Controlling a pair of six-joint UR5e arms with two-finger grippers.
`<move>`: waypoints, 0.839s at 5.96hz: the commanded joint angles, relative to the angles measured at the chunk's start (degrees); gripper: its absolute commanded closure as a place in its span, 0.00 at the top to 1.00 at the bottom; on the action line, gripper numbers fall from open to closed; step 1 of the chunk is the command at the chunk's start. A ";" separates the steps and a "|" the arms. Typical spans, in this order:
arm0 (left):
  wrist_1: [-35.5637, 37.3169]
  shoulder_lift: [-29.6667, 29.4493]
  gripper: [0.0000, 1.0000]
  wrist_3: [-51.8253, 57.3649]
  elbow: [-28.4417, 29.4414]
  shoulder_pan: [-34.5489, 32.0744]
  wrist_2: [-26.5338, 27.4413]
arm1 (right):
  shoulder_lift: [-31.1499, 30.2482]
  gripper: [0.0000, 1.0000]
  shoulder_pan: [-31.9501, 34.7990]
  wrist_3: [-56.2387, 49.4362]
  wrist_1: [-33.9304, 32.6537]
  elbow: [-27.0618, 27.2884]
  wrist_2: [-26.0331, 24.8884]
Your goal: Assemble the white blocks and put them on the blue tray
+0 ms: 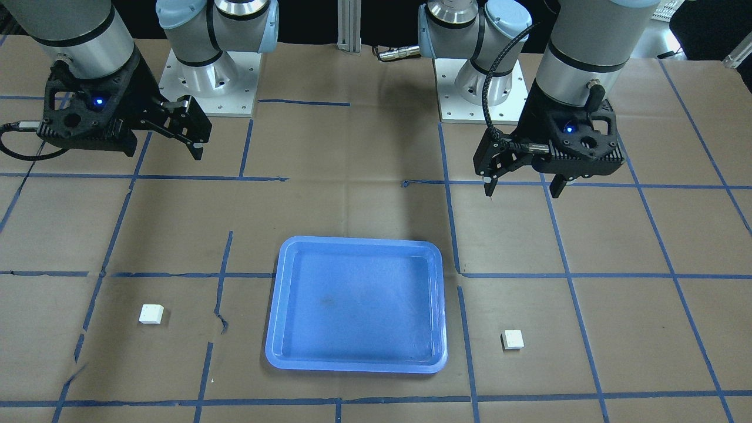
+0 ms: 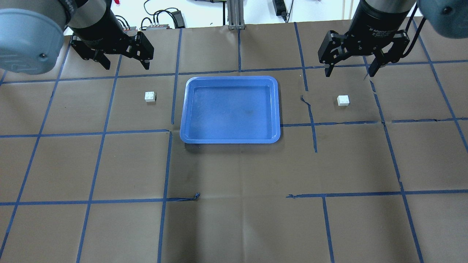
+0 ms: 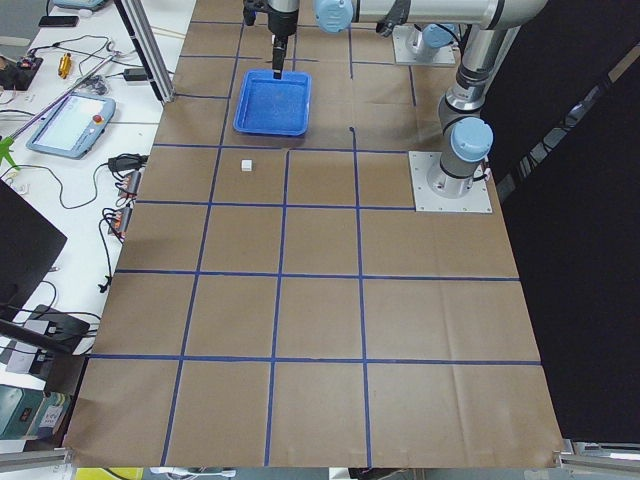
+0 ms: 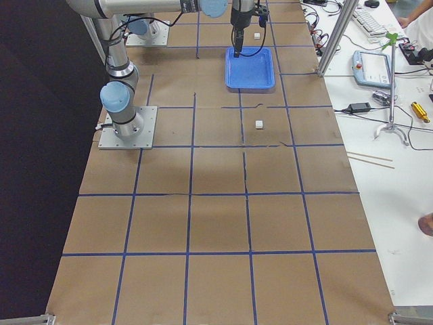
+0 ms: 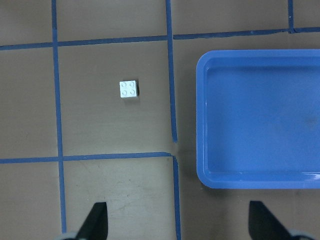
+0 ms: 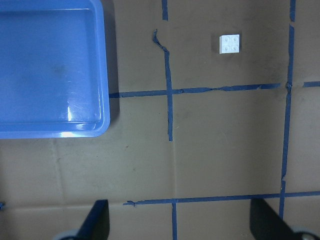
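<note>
Tray bare, white blocks apart on table

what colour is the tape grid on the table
Blue, on brown paper; the tape lines show best in the overhead exterior view.

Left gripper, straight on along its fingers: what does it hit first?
Likely the bare brown paper table cover, near a blue tape line. The left gripper points down, jaws open; the small white studded plastic brick and the shallow blue plastic tray lie off that line. Depth unclear.
</note>
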 commanded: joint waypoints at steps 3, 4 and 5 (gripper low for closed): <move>0.30 -0.13 0.99 1.87 0.19 0.39 -0.38 | -0.09 1.00 0.00 -0.09 0.00 0.09 0.17; 0.30 -0.13 0.99 1.88 0.11 0.39 -0.38 | -0.09 1.00 -0.09 -0.61 -0.09 0.18 0.17; 0.30 -0.13 0.99 1.88 0.11 0.39 -0.38 | 0.00 1.00 -0.26 -3.83 -0.35 0.18 0.00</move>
